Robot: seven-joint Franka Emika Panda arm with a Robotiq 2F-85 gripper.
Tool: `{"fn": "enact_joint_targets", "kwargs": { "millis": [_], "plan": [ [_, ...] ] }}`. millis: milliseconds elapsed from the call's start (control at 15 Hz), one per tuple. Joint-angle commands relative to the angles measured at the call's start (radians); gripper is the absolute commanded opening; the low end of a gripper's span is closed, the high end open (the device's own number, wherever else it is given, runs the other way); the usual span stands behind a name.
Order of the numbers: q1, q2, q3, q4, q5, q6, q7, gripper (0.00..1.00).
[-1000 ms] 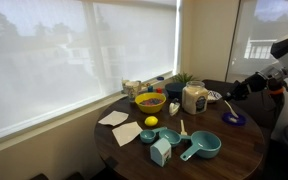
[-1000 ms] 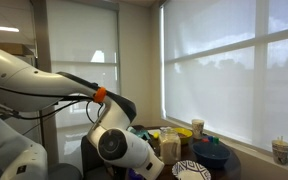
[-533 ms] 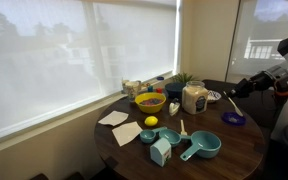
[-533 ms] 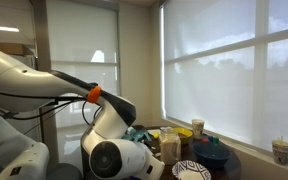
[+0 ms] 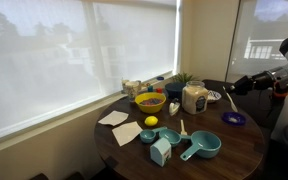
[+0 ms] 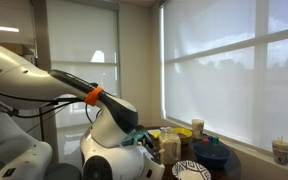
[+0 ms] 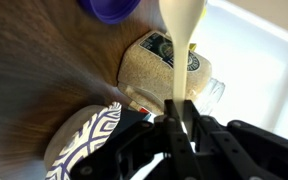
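My gripper point(image 7: 181, 105) is shut on a cream plastic spoon point(image 7: 181, 30) that sticks out from between the jaws. In the wrist view the spoon's bowl hangs over a clear jar of pale grain point(image 7: 149, 65), with a purple bowl point(image 7: 109, 8) beyond it and a blue-patterned plate point(image 7: 79, 140) close by. In an exterior view the gripper point(image 5: 233, 89) hovers above the purple bowl point(image 5: 233, 119), to the right of the jar point(image 5: 194, 97). In the other exterior view the arm hides most of the gripper point(image 6: 134, 138) beside the jar point(image 6: 169, 147).
The round dark wooden table point(image 5: 234, 150) also carries a yellow bowl point(image 5: 149, 102), a lemon point(image 5: 151, 122), teal measuring cups point(image 5: 201, 146), a small teal carton point(image 5: 161, 152), paper napkins point(image 5: 114, 118) and a plant point(image 5: 184, 79). Windows with blinds stand behind it.
The gripper, still holding the spoon, has risen a little and shifted away from the purple bowl. The things on the table have not moved.
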State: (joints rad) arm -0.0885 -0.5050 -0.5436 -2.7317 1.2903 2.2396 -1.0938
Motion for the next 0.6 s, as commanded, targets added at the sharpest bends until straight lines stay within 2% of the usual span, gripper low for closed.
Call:
{"fn": "enact_joint_targets", "kwargs": {
  "millis": [0,200,533],
  "plan": [
    [-0.082,0.030,0.095,0.023,0.119,-0.103,0.011,0.03],
    [-0.121,0.010,0.192,0.039,0.155,-0.127,0.106,0.03],
    [-0.152,0.003,0.368,0.066,0.114,0.032,0.324,0.03]
  ]
}}
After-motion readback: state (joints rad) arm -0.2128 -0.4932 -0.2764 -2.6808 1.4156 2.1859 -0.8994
